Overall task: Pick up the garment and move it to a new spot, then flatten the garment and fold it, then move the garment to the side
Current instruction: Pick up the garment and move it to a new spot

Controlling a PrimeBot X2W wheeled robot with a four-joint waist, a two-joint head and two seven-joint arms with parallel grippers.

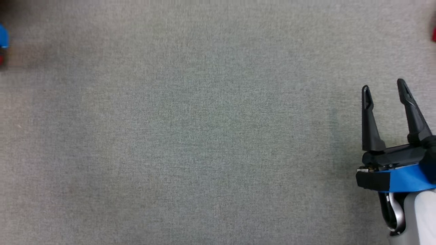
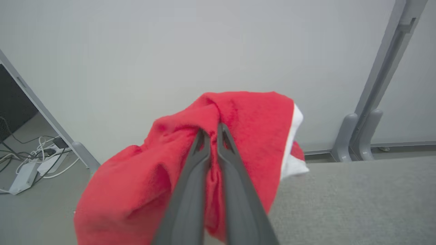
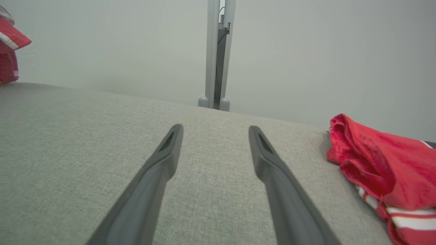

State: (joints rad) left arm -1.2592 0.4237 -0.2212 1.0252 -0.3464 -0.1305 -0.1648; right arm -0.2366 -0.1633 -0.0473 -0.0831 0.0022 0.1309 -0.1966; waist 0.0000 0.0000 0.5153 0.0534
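Your left tool (image 2: 213,130) is clamped on the garment (image 2: 252,115). Both fingers (image 2: 190,177) run nearly side by side w/ a ridge of red fleece pinched between the tips. Garment's red & fuzzy, w/ a white trim strip down its right edge in the left wrist view. It bunches around & below the fingers. The grey table (image 2: 357,204) shows just lower right of the cloth, the floor (image 2: 44,204) lower left. Can't tell if any part of the garment rests on the table.

On that floor, far left, are white power strips (image 2: 24,175) & a tangle of cables (image 2: 41,146). Behind everything is a pale wall panel (image 2: 204,44), & at right a grey post (image 2: 381,85) w/ two rounded feet.

Your right tool (image 1: 383,86) is wide open, nothing between its fingers. In the head view it's at the lower right, fingers pointing up, blue band at the wrist, over bare table (image 1: 190,136). It doesn't touch the surface.

In the right wrist view the same tool (image 3: 215,130) has its fingers spread above the grey weave (image 3: 85,129), no cloth near the tips. Well off to the right, on the table, lies a second red cloth (image 3: 381,163), crumpled, w/ white stripes. In the top left corner of that view is a red piece (image 3: 12,39) w/ a white stripe, too cropped to ID.

At the head view edges there's a blue patch (image 1: 2,35) at left & a red sliver (image 1: 434,34) at right. Can't tell what either is.
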